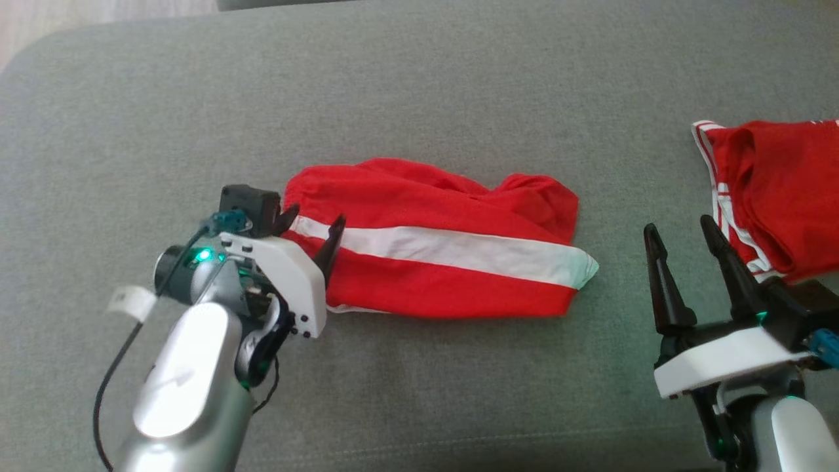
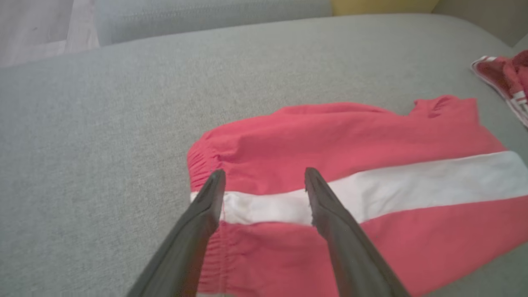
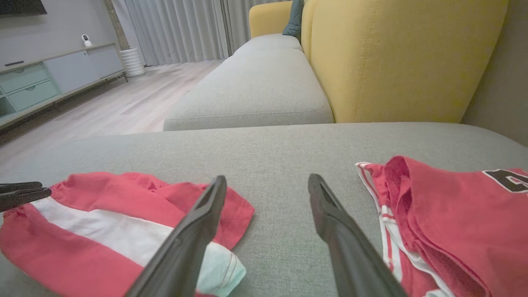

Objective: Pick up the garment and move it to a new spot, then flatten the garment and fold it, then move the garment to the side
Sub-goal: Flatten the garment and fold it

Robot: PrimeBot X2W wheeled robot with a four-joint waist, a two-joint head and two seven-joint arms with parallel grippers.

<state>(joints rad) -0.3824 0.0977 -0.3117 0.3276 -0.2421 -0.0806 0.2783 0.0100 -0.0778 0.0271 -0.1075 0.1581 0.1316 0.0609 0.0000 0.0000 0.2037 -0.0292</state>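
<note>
Red shorts with a broad white stripe (image 1: 438, 242) lie folded lengthwise in the middle of the grey cushion (image 1: 419, 85). My left gripper (image 1: 313, 223) hovers open over the waistband end, its fingertips straddling the white stripe (image 2: 264, 202) of the shorts (image 2: 350, 136). Nothing is pinched between them. My right gripper (image 1: 682, 231) stands open above bare cushion, between the shorts' leg end (image 3: 123, 231) and a second red garment (image 1: 780, 190). In the right wrist view my right gripper (image 3: 266, 181) points across the cushion.
A second red garment with white trim and a black number (image 3: 458, 218) lies at the cushion's right edge. A yellow sofa back (image 3: 404, 57) and another grey seat (image 3: 255, 86) stand beyond. Wooden floor (image 3: 107, 107) lies to the left.
</note>
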